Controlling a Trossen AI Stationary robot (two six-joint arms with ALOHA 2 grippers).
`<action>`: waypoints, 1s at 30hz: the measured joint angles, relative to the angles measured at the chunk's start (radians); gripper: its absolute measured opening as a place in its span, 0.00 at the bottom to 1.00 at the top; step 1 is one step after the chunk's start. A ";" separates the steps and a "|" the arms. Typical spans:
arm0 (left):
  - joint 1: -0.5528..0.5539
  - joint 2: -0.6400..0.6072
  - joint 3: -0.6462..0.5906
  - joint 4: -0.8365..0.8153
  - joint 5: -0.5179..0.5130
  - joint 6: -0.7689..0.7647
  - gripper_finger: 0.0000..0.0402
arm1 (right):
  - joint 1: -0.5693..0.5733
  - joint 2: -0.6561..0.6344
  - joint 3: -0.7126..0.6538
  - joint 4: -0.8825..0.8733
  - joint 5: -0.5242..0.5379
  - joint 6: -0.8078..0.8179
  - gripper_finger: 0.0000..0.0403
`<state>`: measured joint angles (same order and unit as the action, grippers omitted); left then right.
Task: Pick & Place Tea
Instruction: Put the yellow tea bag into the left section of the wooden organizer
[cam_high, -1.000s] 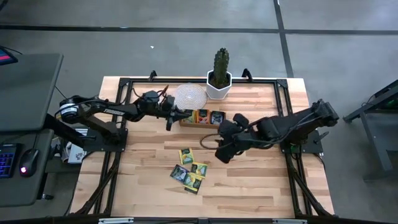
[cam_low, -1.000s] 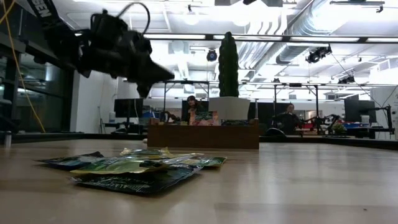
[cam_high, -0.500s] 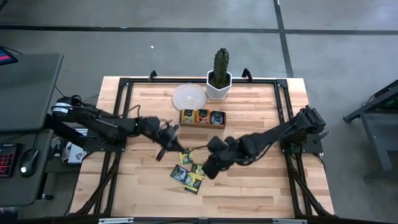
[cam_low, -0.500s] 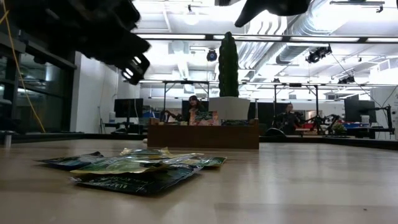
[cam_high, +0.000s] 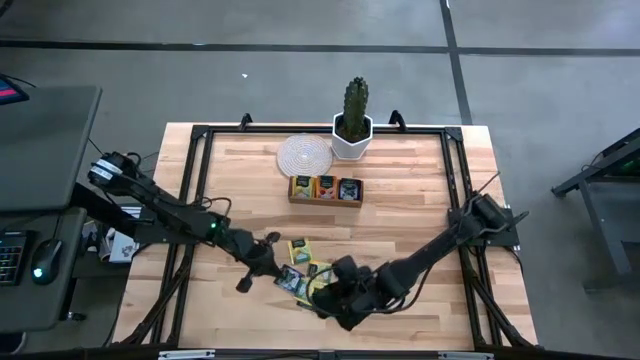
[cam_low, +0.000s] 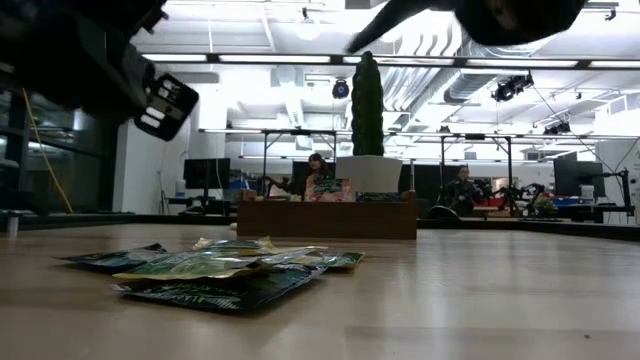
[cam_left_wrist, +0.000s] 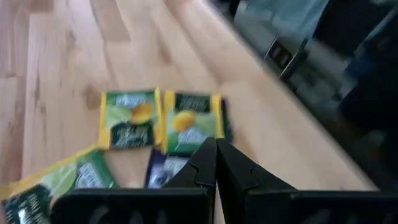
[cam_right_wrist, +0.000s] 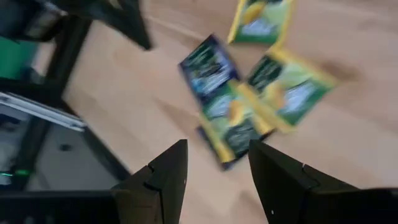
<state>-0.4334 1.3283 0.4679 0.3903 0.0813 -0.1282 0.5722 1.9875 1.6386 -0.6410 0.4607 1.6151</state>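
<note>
Several green-and-yellow and dark blue tea packets (cam_high: 300, 268) lie flat in a loose pile on the wooden table (cam_high: 420, 180), toward its near edge; they also show in the low view (cam_low: 220, 270). My left gripper (cam_left_wrist: 216, 149) is shut and empty, in the air just left of the pile (cam_high: 266, 268). My right gripper (cam_right_wrist: 217, 155) is open and empty above the pile's near right part (cam_high: 328, 298), hiding some packets. More packets stand in the brown wooden tray (cam_high: 325, 189) farther back.
A cactus in a white pot (cam_high: 352, 128) and a round white mat (cam_high: 305, 154) stand behind the tray at the far edge. A black frame (cam_high: 195, 180) runs along the table's sides. Bare wood lies right of the pile (cam_high: 420, 250).
My left gripper has gone from the tray toward the near edge and now hangs left of the pile. My right gripper has gone toward the near edge and to the left, over the pile. The packets have stayed where they were.
</note>
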 joint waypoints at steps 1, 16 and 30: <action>-0.008 0.015 0.012 -0.022 -0.007 0.021 0.00 | 0.001 0.016 0.000 0.037 0.000 0.016 0.41; -0.046 0.293 0.228 -0.185 -0.008 0.220 0.00 | 0.014 0.070 -0.003 -0.071 -0.063 0.218 0.38; -0.045 0.343 0.228 -0.074 -0.021 0.264 0.00 | 0.012 0.071 -0.236 0.349 -0.090 0.265 0.38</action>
<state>-0.4782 1.6711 0.6964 0.3164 0.0600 0.1360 0.5846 2.0583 1.4031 -0.2919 0.3705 1.8806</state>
